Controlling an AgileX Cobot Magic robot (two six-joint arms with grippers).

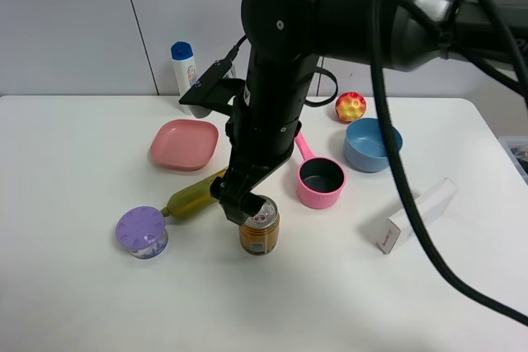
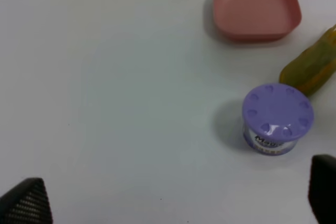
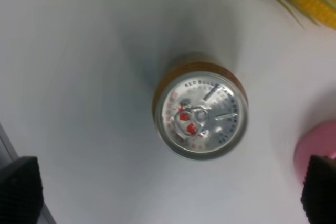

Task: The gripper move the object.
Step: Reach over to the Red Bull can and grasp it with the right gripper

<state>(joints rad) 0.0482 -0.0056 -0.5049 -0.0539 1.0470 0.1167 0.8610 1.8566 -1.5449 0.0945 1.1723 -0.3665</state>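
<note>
The golden-amber can stands upright on the white table, just right of the purple-lidded jar. The right wrist view shows its silver top from straight above. My right gripper, on the bulky black arm reaching in from the upper right, hangs just above the can. Its jaws are open, and in the right wrist view the fingertips stand wide on either side of the can, apart from it. My left gripper is open and empty over bare table near the jar; it is out of view in the exterior view.
A purple-lidded jar, a yellow-green corn cob and a pink plate lie left of the can. A pink measuring cup, blue bowl, red-yellow ball and white box lie right. A white bottle stands behind.
</note>
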